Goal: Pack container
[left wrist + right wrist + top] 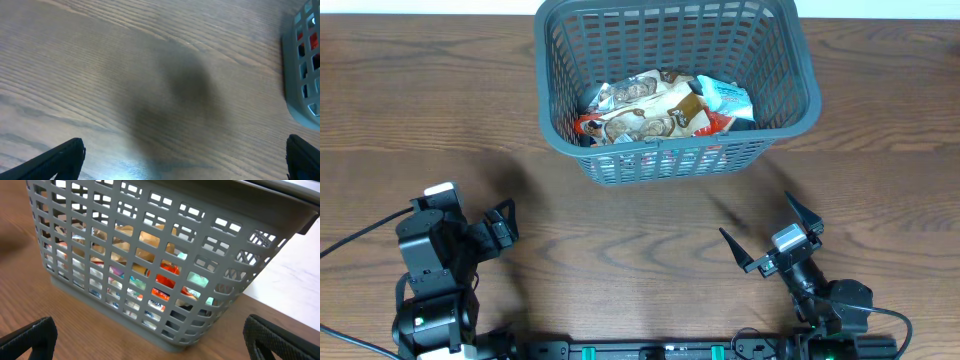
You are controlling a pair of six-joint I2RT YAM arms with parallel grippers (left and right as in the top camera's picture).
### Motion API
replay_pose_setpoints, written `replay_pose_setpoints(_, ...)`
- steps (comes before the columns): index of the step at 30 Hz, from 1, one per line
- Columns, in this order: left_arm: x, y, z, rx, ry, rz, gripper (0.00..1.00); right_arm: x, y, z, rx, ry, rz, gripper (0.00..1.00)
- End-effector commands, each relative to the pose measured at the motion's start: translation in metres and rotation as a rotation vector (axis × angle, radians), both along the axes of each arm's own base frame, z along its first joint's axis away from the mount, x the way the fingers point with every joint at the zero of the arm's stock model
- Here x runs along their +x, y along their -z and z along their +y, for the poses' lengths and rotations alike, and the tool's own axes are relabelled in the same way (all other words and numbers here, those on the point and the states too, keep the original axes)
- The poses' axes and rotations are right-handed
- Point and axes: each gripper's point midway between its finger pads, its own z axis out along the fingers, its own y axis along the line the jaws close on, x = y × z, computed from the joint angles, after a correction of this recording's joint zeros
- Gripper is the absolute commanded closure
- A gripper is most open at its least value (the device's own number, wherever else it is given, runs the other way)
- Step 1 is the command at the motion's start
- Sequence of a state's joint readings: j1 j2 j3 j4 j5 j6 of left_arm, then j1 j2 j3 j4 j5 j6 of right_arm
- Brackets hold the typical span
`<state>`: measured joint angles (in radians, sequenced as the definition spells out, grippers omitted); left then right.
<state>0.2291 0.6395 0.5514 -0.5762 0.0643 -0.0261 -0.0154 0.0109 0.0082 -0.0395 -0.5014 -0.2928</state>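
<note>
The dark grey container [790,60] stands at the back middle of the table, with several snack packets [660,108] lying on its floor. In the right wrist view its lattice side [150,245] fills the frame and the packets show through the slots. A corner of it shows in the left wrist view [300,95]. My left gripper [503,222] is open and empty at the front left, over bare wood [182,160]. My right gripper [770,232] is open and empty at the front right, pointing at the container [150,340].
The wooden table [620,220] lies between the grippers and the container. A pale surface [300,275] shows past the table's edge to the right of the container.
</note>
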Motion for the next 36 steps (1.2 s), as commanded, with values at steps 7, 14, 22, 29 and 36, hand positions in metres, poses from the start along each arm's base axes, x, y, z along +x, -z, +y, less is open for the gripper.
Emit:
replay_pose_setpoints(7, 0.001, -0.003, 0.002, 0.003, -0.009, -0.006, 0.01, -0.001, 0.001, 0.002, 0.0, -0.006, 0.001, 0.01)
replay_pose_setpoints(14, 0.001, -0.003, 0.002, 0.003, -0.009, -0.006, 0.01, -0.001, 0.001, 0.002, 0.0, -0.006, 0.001, 0.01)
replay_pose_setpoints(22, 0.001, -0.003, 0.002, 0.003, -0.009, -0.006, 0.02, -0.001, 0.001, 0.002, 0.0, -0.006, 0.001, 0.01)
replay_pose_setpoints(29, -0.003, -0.005, 0.001, 0.005, -0.009, -0.016, 0.01, -0.001, 0.001, 0.002, 0.0, -0.006, 0.001, 0.01)
replay_pose_setpoints(36, -0.007, -0.034, -0.021, 0.003, 0.082, -0.157, 0.01, -0.001, 0.001, 0.002, 0.0, -0.006, 0.001, 0.01)
